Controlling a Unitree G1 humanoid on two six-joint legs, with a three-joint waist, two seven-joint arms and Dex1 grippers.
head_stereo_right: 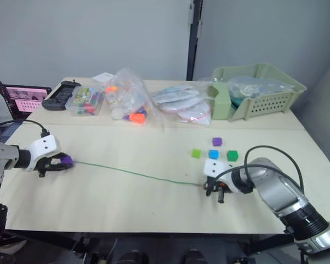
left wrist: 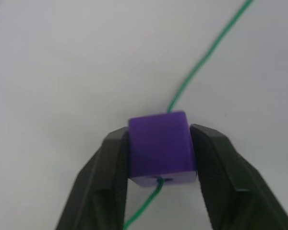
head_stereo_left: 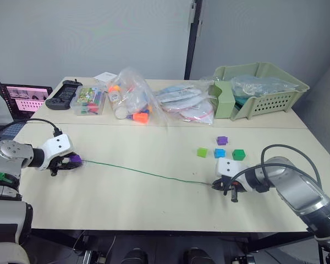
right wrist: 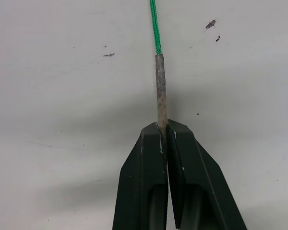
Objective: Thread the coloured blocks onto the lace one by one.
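Observation:
A thin green lace (head_stereo_left: 143, 172) lies stretched across the table from left to right. My left gripper (head_stereo_left: 71, 160) is shut on a purple block (left wrist: 161, 148) that is threaded on the lace near its left end. My right gripper (head_stereo_left: 219, 186) is shut on the lace's stiff grey tip (right wrist: 160, 91), low over the table. Four loose blocks sit just behind the right gripper: purple (head_stereo_left: 222, 141), light green (head_stereo_left: 202, 152), blue (head_stereo_left: 220, 153) and dark green (head_stereo_left: 238, 154).
Along the table's back stand a green basket (head_stereo_left: 275, 93), clear bags of toys (head_stereo_left: 129, 99), a small clear box (head_stereo_left: 88, 102) and a black controller (head_stereo_left: 63, 93). A laptop (head_stereo_left: 25, 99) sits at the far left.

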